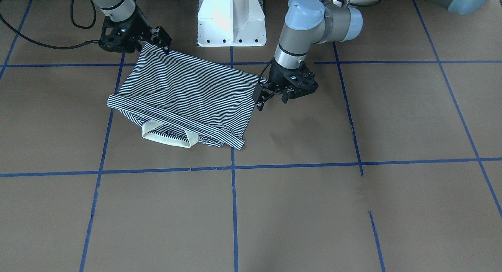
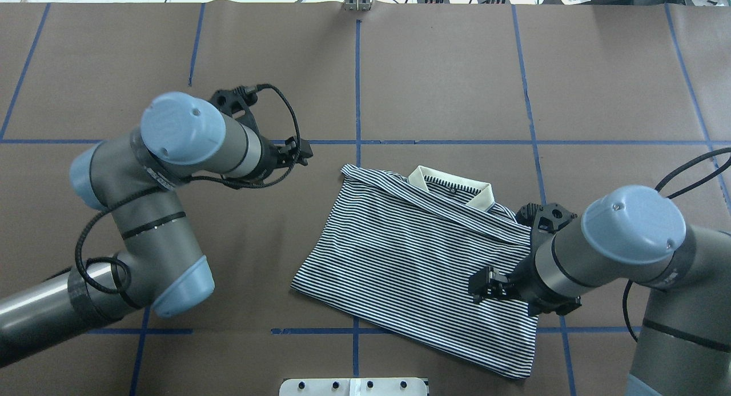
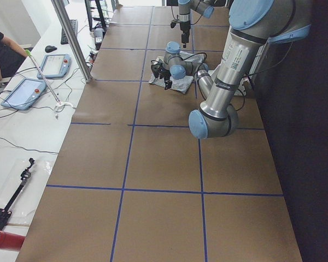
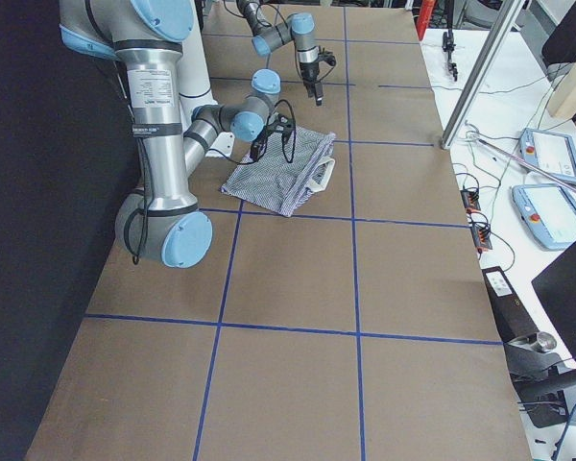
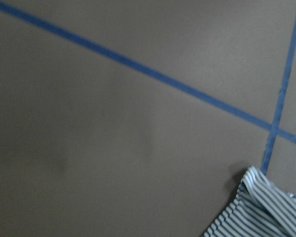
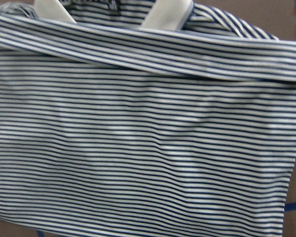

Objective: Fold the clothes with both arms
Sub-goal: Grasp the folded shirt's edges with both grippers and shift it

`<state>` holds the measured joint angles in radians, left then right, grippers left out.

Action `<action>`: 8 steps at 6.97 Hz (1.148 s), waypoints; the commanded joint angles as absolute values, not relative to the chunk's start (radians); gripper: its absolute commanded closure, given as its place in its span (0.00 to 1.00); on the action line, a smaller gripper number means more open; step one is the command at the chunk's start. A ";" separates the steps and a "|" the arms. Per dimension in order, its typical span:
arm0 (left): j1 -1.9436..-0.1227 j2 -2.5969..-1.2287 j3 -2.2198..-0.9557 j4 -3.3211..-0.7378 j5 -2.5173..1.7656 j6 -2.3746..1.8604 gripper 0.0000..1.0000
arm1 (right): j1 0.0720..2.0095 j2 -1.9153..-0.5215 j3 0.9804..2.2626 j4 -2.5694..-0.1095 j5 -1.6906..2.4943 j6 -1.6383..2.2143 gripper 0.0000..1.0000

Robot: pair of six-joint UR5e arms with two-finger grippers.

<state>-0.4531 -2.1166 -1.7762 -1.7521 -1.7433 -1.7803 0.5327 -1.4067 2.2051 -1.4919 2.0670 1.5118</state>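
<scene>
The clothes, a navy-and-white striped polo shirt [image 1: 188,95] [image 2: 411,259], lie folded into a rough rectangle on the brown table. The cream collar [image 2: 451,184] sticks out at the far edge. My right gripper [image 2: 482,286] [image 1: 161,39] hovers over the shirt's near right corner; it looks open and holds nothing. The right wrist view is filled with flat striped cloth [image 6: 148,148]. My left gripper [image 2: 300,150] [image 1: 270,99] is off the shirt's left side, looks open, and is apart from the cloth. Only a shirt corner [image 5: 266,212] shows in the left wrist view.
The robot's white pedestal [image 1: 231,20] stands at the table's near edge behind the shirt. Blue tape lines [image 2: 358,87] grid the brown surface. Beside the table are tablets [image 3: 27,93], a metal post [image 3: 71,38] and a person's arm [image 3: 0,54].
</scene>
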 commanded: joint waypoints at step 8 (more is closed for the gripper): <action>-0.272 -2.131 -1.776 -1.588 -1.681 -2.034 0.31 | 0.603 -1.368 2.209 -1.493 2.037 1.513 0.00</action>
<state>-0.2772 -2.1311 -1.7774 -1.5877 -1.6817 -2.0274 0.6018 -1.3673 2.2084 -1.4926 2.0372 1.5125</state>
